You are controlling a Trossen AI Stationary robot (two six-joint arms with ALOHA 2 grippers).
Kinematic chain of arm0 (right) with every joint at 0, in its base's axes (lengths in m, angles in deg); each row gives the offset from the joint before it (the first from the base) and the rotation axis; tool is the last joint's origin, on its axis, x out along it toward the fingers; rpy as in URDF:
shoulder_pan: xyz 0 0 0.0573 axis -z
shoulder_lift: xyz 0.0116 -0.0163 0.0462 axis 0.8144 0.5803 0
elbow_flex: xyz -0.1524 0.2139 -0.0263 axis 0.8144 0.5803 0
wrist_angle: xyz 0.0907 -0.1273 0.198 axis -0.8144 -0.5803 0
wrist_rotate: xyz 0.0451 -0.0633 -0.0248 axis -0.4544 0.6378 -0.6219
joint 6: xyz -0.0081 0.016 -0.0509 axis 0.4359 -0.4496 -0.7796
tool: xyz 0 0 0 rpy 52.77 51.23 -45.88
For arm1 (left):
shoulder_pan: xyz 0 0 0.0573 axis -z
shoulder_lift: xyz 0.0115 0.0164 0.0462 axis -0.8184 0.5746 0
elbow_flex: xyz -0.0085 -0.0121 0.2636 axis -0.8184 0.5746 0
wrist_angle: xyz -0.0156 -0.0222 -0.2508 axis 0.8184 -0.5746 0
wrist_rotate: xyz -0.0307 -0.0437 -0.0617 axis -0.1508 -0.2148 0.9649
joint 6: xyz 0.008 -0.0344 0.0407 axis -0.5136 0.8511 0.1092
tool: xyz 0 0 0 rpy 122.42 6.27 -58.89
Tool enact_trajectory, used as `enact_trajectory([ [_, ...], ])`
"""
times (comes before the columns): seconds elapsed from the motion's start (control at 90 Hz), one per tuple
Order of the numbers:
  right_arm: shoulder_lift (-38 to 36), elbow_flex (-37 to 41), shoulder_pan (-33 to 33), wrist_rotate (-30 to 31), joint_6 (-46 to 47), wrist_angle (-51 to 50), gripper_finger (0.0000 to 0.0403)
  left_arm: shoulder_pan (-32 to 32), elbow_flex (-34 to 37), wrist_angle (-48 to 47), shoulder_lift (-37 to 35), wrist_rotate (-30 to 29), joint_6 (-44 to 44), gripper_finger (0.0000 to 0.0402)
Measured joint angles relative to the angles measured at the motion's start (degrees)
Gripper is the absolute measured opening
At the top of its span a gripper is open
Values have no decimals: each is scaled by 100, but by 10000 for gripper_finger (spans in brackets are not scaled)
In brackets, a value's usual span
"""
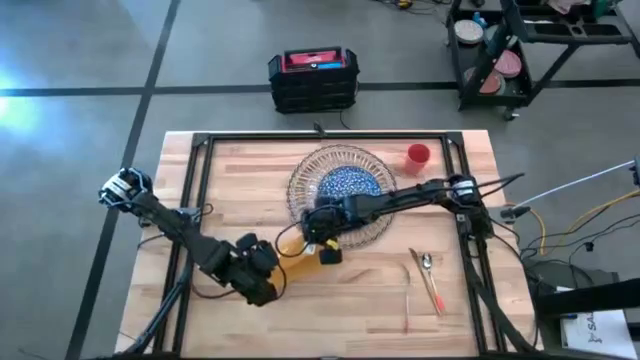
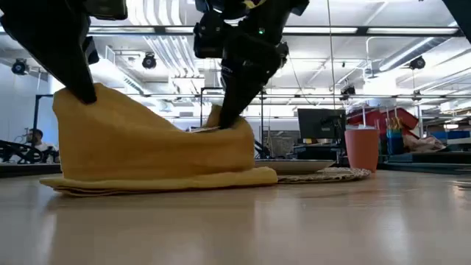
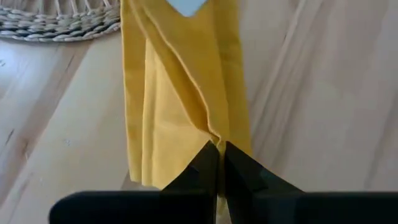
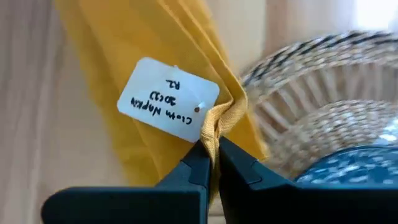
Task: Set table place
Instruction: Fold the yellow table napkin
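A folded yellow cloth napkin lies near the table's middle, just in front of a round woven charger that carries a blue-patterned plate. My left gripper is shut on the napkin's near-left end. My right gripper is shut on its far-right end beside the charger. In the low view both ends of the napkin are raised while its underside rests on the table. A small red cup stands at the back right. Orange-handled cutlery lies on the table's right part. My left gripper pinches a raised fold of the napkin at its near-left end between its two fingers; several layers show there. The end is lifted and the rest slopes down to the table. My right gripper pinches the bunched edge of the napkin between its two fingers, right beside a white paper tag. The fingers come down from above. This end is raised a little, next to the charger's rim.
The table has a black frame along its edges, and cables run along its right side. Bare wood lies at the front left and front middle. A black and red case and a black cart stand on the floor beyond the far edge.
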Motion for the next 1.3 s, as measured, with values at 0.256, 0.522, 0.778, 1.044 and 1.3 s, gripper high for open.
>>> enact_trajectory([
  [0.256, -2, 0, -159, -278, 284, -184, 0, 98, 118, 194, 0, 136, 170, 0],
  [0.522, -2, 0, -171, -461, 353, -185, 0, 106, 628, 1330, 166, 469, 179, 0],
  [0.778, 15, 87, -146, -695, 408, -95, 0, 106, 707, 1463, 280, 540, 209, 0],
  [1.044, 408, 188, 66, -697, 326, 122, 0, 104, 831, 1380, 280, 389, 177, 0],
  [1.3, 635, 186, 238, -726, 246, 202, 0, 96, 1392, 1619, 282, 331, 613, 0],
])
